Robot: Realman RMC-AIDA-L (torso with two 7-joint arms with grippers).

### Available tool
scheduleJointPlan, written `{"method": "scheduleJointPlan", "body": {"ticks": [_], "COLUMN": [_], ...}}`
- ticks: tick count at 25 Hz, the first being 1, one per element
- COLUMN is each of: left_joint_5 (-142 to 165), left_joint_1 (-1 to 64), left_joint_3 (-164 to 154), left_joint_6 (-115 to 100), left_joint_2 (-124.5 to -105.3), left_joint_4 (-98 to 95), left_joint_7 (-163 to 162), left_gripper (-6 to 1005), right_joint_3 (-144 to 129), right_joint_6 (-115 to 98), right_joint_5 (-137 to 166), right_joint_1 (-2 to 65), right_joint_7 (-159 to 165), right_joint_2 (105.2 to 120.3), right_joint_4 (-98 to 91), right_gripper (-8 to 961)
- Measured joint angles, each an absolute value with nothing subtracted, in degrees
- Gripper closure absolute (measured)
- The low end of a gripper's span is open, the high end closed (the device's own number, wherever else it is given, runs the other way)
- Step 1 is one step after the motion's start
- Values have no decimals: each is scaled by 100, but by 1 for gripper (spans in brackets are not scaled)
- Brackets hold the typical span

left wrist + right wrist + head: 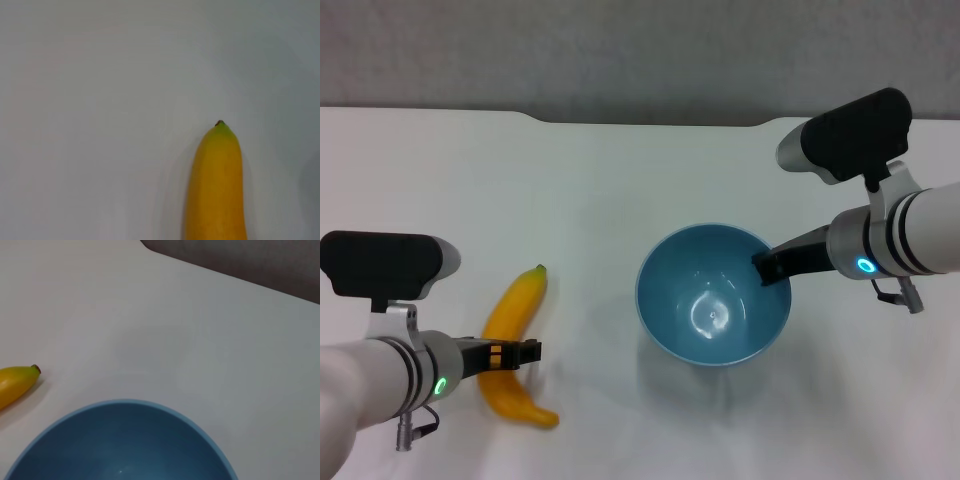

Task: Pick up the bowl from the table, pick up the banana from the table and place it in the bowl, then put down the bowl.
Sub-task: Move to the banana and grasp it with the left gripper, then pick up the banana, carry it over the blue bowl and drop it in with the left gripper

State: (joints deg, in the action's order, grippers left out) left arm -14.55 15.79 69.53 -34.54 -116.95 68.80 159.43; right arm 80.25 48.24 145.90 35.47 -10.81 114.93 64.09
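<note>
— Where is the bowl (714,293) found?

— It is seen right of the middle of the table (620,180), nearer the front edge than the notched far edge. Its rim on the right side is gripped by the right gripper (772,268), whose fingers are pinched on the rim, one finger being seen inside the bowl. A shadow is cast beneath the bowl toward the front edge; whether it is lifted off the tabletop cannot be told for certain.

— And the banana (515,345)?

— It is laid toward the front left corner, well apart from the bowl, with its dark stem tip pointed toward the far edge. Its middle is crossed by the left gripper (510,354), reached in from the left edge. The dark fingers are set over the fruit, but whether they are pressed on it cannot be told.

— What is shown by the wrist views?

— In the left wrist view, only the banana's tip (219,125) and the white tabletop are shown. In the right wrist view, the bowl's rim (125,403) is shown close by, with the banana's end beyond it.
</note>
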Motion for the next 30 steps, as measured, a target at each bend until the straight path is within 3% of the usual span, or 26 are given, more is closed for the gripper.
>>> {"method": "scheduleJointPlan", "body": {"ticks": [21, 30], "left_joint_5": [-1387, -1386], "left_joint_1": [1711, 1641], "left_joint_3": [6891, 6937], "left_joint_6": [-3209, -3167], "left_joint_2": [-11698, -11680], "left_joint_4": [6574, 6625], "left_joint_7": [15871, 15874], "left_gripper": [215, 474], "right_joint_3": [7972, 7971], "right_joint_6": [4781, 4795], "right_joint_5": [14554, 14576], "right_joint_1": [3535, 3505], "right_joint_7": [-1090, -1090], "right_joint_2": [11494, 11487], "right_joint_4": [6496, 6504], "right_gripper": [917, 917]}}
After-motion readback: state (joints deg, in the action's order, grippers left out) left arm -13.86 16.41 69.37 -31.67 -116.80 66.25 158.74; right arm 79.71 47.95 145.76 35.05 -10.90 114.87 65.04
